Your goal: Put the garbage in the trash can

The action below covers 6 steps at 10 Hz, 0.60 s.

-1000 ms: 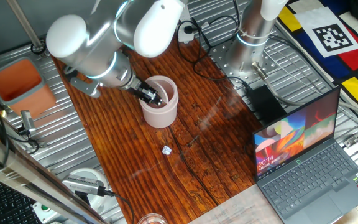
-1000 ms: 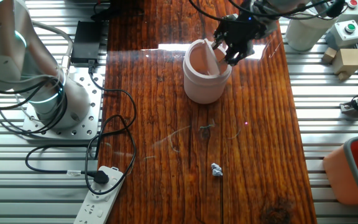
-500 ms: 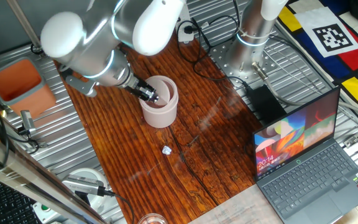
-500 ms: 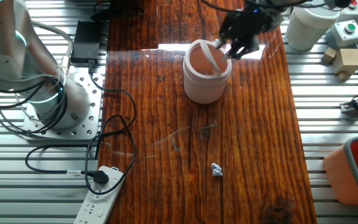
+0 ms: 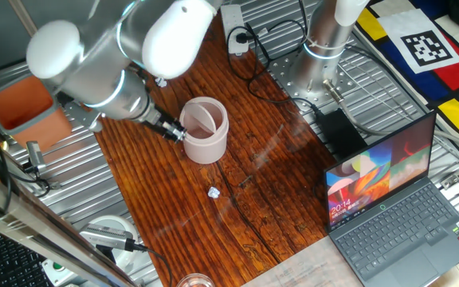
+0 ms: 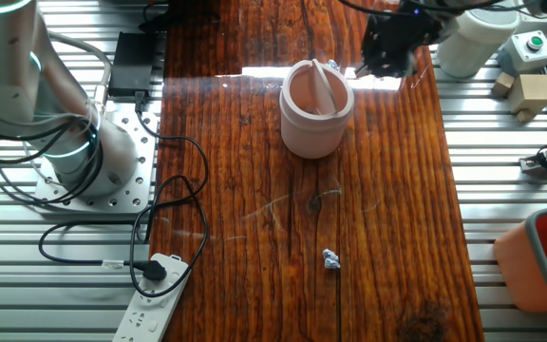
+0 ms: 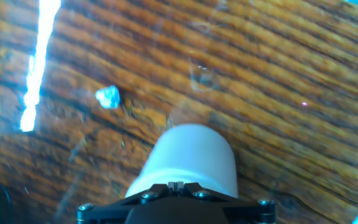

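Note:
The trash can [image 5: 205, 130] is a pale pink-beige cylinder standing on the wooden tabletop, and its flap lid is tilted inside the rim. It also shows in the other fixed view [image 6: 316, 109] and in the hand view [image 7: 194, 158]. One tiny white paper wad [image 5: 213, 192] lies on the wood a short way in front of the can. The wad also shows in the other fixed view [image 6: 330, 258] and in the hand view [image 7: 107, 97]. My gripper [image 5: 176, 132] hangs just beside the can's rim, outside it [image 6: 373, 65]. In the hand view its jaws [image 7: 176, 185] are closed together with nothing visible between them.
An orange-red tub [image 5: 26, 108] stands at the table's left edge. An open laptop [image 5: 397, 207] sits at the front right. A second arm's base [image 5: 325, 48], cables and a power strip [image 6: 155, 309] lie beyond the wood. A white cylinder [image 6: 473, 43] stands near the gripper.
My gripper has pulled out from over the can's opening and moved sideways, away from the rim. The can and the paper wad on the table have not moved.

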Motion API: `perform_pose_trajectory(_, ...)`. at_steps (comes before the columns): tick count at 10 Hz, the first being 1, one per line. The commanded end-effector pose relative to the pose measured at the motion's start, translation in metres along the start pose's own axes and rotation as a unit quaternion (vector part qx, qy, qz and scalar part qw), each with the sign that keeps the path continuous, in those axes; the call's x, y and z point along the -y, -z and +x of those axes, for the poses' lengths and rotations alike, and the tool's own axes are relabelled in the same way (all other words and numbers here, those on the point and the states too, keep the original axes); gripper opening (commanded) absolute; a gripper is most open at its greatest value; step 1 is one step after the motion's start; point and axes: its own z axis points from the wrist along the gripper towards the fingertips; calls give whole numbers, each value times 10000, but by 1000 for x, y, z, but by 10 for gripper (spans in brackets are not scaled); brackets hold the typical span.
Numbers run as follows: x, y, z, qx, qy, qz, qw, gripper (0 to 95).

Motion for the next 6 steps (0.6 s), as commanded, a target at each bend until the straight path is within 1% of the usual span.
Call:
perform_pose_trajectory(1,-14,-17,-19,382,-295,-47,9988,0)
perform_pose_trajectory(2,-22,-26,-30,499,-407,-52,9979,0)
perform_pose_trajectory(3,-26,-31,-34,529,-462,-55,9975,0)
perform_pose_trajectory(4,-38,-47,-47,606,-631,-72,9961,0)
perform_pose_trajectory(5,-46,-56,-53,620,-696,-86,9956,0)
perform_pose_trajectory(6,-50,-60,-55,626,-724,-102,9954,0)
